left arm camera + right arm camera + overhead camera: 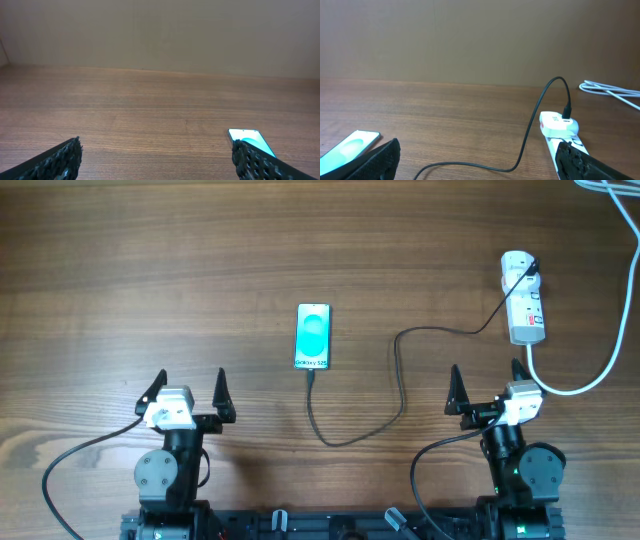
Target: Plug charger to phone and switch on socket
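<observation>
1. The phone lies mid-table, its screen lit cyan. Small print at its bottom reads "Galaxy S25".
2. The black charger cable loops from the phone's bottom edge to the white socket at far right. The joint at the phone is too small to judge.
3. The left jaws and right jaws are spread wide, holding nothing.

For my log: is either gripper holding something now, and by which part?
Nothing is held. The left gripper and the right gripper are both open and empty.
</observation>
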Action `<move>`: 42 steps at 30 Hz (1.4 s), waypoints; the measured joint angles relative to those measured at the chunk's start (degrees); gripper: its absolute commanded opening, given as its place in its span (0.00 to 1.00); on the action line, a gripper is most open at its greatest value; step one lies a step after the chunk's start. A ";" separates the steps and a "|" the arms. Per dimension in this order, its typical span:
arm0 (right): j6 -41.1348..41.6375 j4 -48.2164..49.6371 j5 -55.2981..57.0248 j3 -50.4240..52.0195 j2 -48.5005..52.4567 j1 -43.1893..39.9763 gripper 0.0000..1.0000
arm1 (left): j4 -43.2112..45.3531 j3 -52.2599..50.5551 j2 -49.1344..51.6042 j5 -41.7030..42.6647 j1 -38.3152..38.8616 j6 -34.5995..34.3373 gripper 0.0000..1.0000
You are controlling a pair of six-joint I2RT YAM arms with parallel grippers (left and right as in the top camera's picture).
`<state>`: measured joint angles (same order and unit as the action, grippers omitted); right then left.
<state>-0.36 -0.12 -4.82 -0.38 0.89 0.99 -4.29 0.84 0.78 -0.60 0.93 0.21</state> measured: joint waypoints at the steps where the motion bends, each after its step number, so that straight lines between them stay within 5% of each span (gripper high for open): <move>1: 0.00 0.00 0.00 0.00 0.00 0.00 1.00 | 0.00 0.00 0.00 0.00 0.00 0.00 1.00; 42: 0.00 0.00 0.00 0.02 0.00 0.00 1.00 | -0.02 0.00 0.00 0.46 -0.63 1.22 1.00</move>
<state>-0.36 -0.12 -4.82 -0.36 0.89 0.99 -4.32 0.84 0.78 -0.14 0.30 1.43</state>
